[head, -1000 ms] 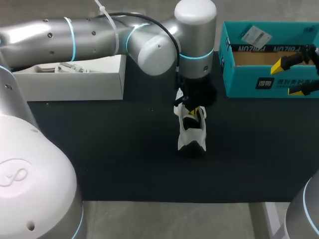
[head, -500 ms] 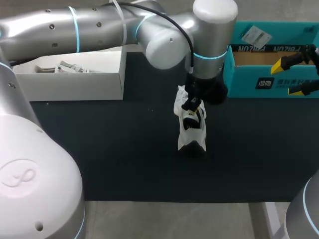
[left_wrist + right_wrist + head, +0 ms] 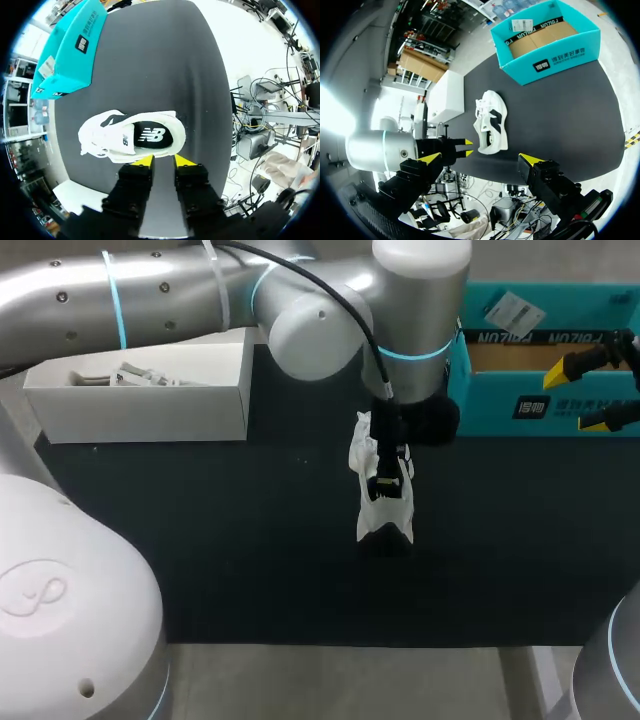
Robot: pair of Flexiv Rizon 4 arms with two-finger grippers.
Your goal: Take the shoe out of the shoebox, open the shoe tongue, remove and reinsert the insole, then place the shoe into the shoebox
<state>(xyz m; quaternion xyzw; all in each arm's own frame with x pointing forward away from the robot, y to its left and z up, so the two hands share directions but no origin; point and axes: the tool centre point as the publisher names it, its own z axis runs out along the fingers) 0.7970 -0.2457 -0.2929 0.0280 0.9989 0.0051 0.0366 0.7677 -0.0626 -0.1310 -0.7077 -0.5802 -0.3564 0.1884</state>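
Note:
A white shoe stands on the black mat in the middle of the table, its tongue end toward the back. From the left wrist view the shoe shows its black insole lying inside. My left gripper hangs just above the shoe's side rim, fingers a little apart and holding nothing; the head view has this gripper over the shoe's opening. My right gripper is wide open and empty over the teal shoebox at the back right. The right wrist view looks past that gripper to the shoe.
A white box lid with small whitish and grey objects inside sits at the back left. The teal shoebox shows a brown cardboard floor. Bare mat lies in front of and to either side of the shoe.
My left gripper's fingers were together a second ago and now stand slightly apart. Its wrist shifted a little rightward and along the shoe. The right arm has not moved.

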